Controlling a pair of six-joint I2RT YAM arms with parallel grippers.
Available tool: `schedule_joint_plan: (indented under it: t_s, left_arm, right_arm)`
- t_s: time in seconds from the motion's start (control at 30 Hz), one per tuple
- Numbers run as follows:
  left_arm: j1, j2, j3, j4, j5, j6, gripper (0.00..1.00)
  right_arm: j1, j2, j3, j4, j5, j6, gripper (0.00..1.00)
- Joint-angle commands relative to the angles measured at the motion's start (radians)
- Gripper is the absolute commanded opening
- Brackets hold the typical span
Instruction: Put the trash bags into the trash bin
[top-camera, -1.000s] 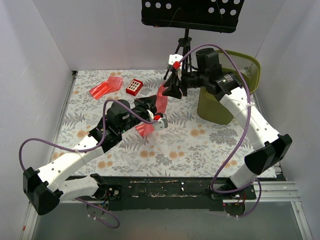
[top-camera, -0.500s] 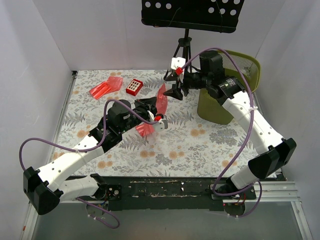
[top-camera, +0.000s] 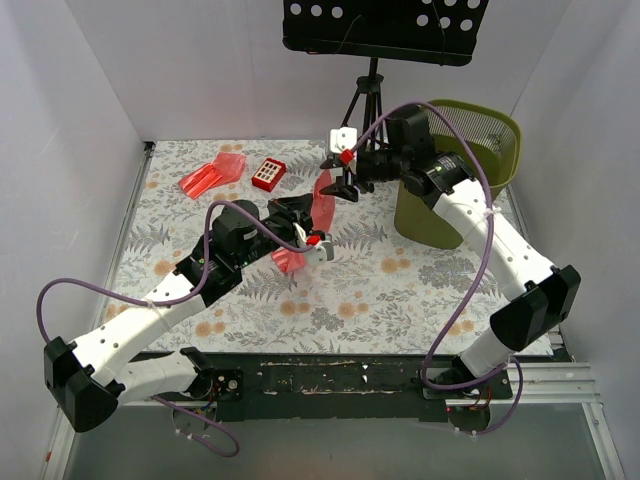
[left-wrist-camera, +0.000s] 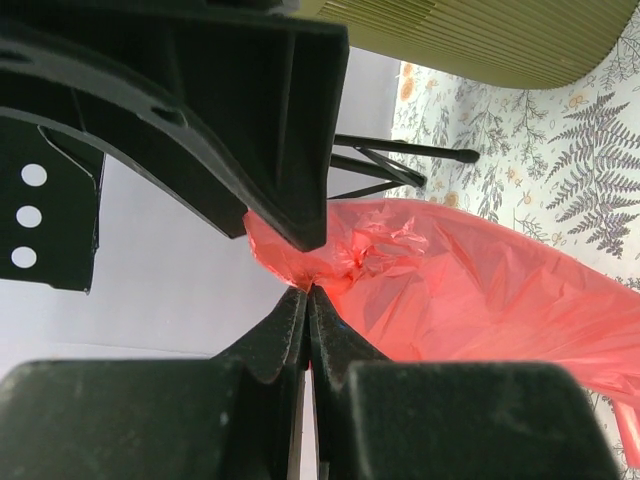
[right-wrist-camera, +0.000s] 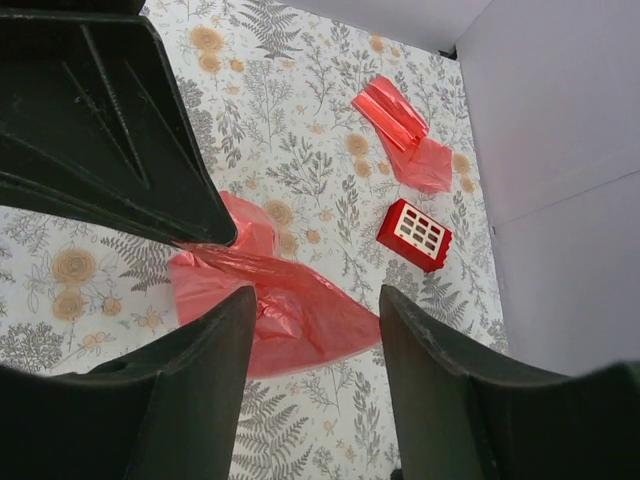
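Your left gripper (left-wrist-camera: 306, 288) is pressed together, pinching a crumpled corner of one red trash bag (left-wrist-camera: 480, 300); in the top view that bag (top-camera: 322, 205) stands up from the left gripper (top-camera: 314, 238) over mid-table, left of the trash bin (top-camera: 470, 150) and outside it. Your right gripper (top-camera: 341, 186) is spread, holding nothing, just beside the bag's upper end; can't tell if it's touching. From the right wrist, the bag (right-wrist-camera: 300, 310) shows beyond the gap between the fingers (right-wrist-camera: 200, 390). The second trash bag (top-camera: 212, 174) lies flat on the table (top-camera: 400, 290) at rear left, near a small red box (top-camera: 268, 174), well apart from the bin.
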Motion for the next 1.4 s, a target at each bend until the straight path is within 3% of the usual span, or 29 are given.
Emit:
schedule_joint_plan:
  t_s: [0.0, 0.07, 0.13, 0.17, 0.2, 0.27, 0.43, 0.57, 0.73, 1.1, 1.37]
  left_arm:
    - [-0.001, -0.028, 0.025, 0.001, 0.002, 0.014, 0.00]
    - [-0.001, -0.026, 0.020, 0.016, -0.019, 0.017, 0.00]
    - [-0.001, -0.017, 0.014, 0.050, -0.068, 0.022, 0.00]
    - [-0.001, -0.008, 0.011, 0.083, -0.103, 0.031, 0.00]
    - [-0.001, 0.009, 0.009, 0.103, -0.158, 0.037, 0.00]
    - [0.008, 0.034, 0.012, 0.148, -0.208, 0.046, 0.00]
    - [0.020, 0.061, 0.023, 0.234, -0.180, 0.051, 0.00]
    - [0.020, 0.042, 0.009, 0.165, 0.008, 0.075, 0.00]
    - [0.017, -0.006, 0.012, 0.110, 0.177, 0.085, 0.00]
    - [0.019, 0.042, -0.026, 0.128, 0.093, 0.062, 0.00]
    - [0.017, -0.023, -0.023, 0.103, 0.114, 0.054, 0.00]
  right_arm:
    - [0.013, 0.024, 0.023, 0.043, -0.006, -0.027, 0.56]
    - [0.013, 0.025, 0.024, 0.023, 0.001, -0.050, 0.39]
    - [0.013, 0.021, 0.030, -0.014, 0.002, -0.073, 0.12]
    - [0.013, 0.018, 0.035, -0.043, -0.005, -0.078, 0.03]
    - [0.013, 0.007, 0.036, -0.061, -0.013, -0.087, 0.01]
    - [0.016, -0.019, 0.023, -0.081, -0.033, -0.080, 0.01]
    - [0.038, -0.060, -0.020, -0.109, -0.093, 0.014, 0.01]
    - [0.036, -0.042, -0.048, 0.029, -0.075, 0.198, 0.01]
    - [0.035, 0.011, -0.060, 0.121, 0.119, 0.330, 0.01]
    - [0.035, -0.100, -0.027, 0.159, -0.108, 0.407, 0.01]
    - [0.027, -0.067, -0.154, 0.141, 0.078, 0.336, 0.01]
